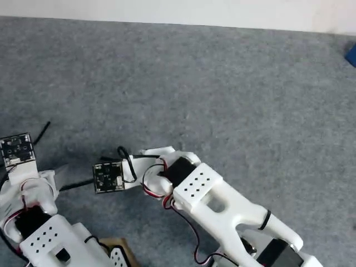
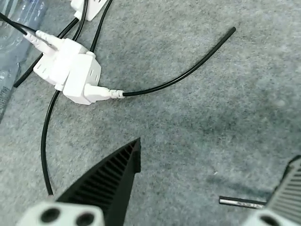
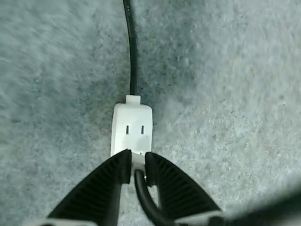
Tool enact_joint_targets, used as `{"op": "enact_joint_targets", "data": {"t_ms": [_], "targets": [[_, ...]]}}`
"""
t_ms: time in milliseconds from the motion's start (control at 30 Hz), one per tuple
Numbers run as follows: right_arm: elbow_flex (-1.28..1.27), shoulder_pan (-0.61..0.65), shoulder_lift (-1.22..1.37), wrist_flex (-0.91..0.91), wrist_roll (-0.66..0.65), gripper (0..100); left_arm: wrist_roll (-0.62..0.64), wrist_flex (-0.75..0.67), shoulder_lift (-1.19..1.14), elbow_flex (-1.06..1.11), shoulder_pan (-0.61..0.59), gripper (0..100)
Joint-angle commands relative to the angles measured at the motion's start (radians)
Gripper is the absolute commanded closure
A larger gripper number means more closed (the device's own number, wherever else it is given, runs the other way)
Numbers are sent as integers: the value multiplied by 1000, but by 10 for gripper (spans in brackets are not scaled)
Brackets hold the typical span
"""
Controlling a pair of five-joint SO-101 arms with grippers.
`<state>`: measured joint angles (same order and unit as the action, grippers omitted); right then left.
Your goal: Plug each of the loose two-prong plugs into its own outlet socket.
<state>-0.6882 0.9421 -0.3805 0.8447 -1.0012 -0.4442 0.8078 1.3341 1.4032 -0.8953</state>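
Note:
A white outlet block [image 3: 133, 128] hangs above the grey carpet with two empty slots facing up and a black cable [image 3: 131, 47] leaving its far end. My right gripper [image 3: 137, 161] is shut on a white plug [image 3: 138, 160] at the block's near end, whose black cord [image 3: 142, 195] curls back between the fingers. My left gripper [image 2: 216, 153] hangs open above bare carpet. Beyond it sits a white outlet cluster [image 2: 70, 68] with white plugs in it, one [image 2: 101, 92] trailing a curved black cable [image 2: 188, 70].
Another white outlet piece [image 2: 91, 7] and a clear plastic bag [image 2: 16, 33] lie past the cluster. The end of the held block's black cable hangs near one left finger [image 2: 287, 195]. In the high view both arms [image 1: 211, 200] [image 1: 33, 222] sit low on the carpet [image 1: 222, 83].

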Motion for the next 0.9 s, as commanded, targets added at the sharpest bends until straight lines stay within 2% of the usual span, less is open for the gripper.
{"op": "enact_joint_targets", "data": {"t_ms": [0,467,767,867], "targets": [[-1,27,-4,-15,35,991,-8,-23,8,-10,-7,559],[-8,25,-2,-76,106,991,-8,-23,8,-10,-8,559],[-12,-56,-2,-105,112,991,-6,-23,8,-10,-8,559],[-35,-41,-4,-143,164,991,-6,-23,8,-10,-8,559]]}}
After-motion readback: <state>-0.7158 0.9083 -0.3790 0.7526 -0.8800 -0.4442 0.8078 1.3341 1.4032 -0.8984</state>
